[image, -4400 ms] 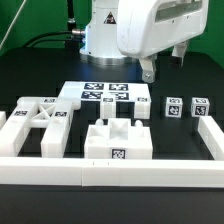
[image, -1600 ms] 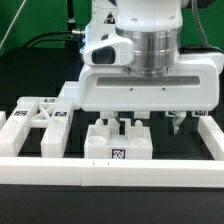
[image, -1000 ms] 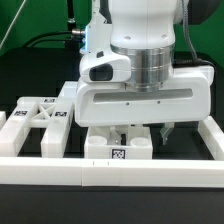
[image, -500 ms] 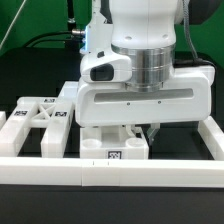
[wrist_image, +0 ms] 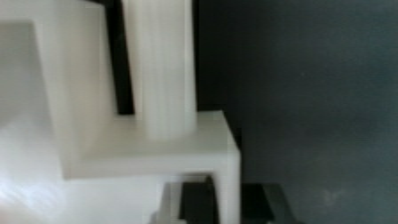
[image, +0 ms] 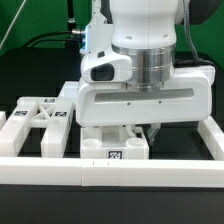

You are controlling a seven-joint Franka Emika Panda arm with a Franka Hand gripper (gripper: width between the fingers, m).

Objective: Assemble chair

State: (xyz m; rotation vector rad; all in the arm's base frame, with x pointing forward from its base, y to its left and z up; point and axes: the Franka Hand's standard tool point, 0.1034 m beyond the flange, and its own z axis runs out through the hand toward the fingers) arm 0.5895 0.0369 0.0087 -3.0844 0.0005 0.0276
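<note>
Hardly begun, I'd judge: the hand [image: 147,131] is clenched shut at the front block [image: 117,151], other pieces [image: 40,117] lying unjoined.

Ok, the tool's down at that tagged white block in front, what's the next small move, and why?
Probably a short, slow slide of the block to the right. The tool is shut, low at the top of the tagged block, toward the exterior view's right, and it grips the block. A small slide would bring the block toward the frame's right corner.
</note>
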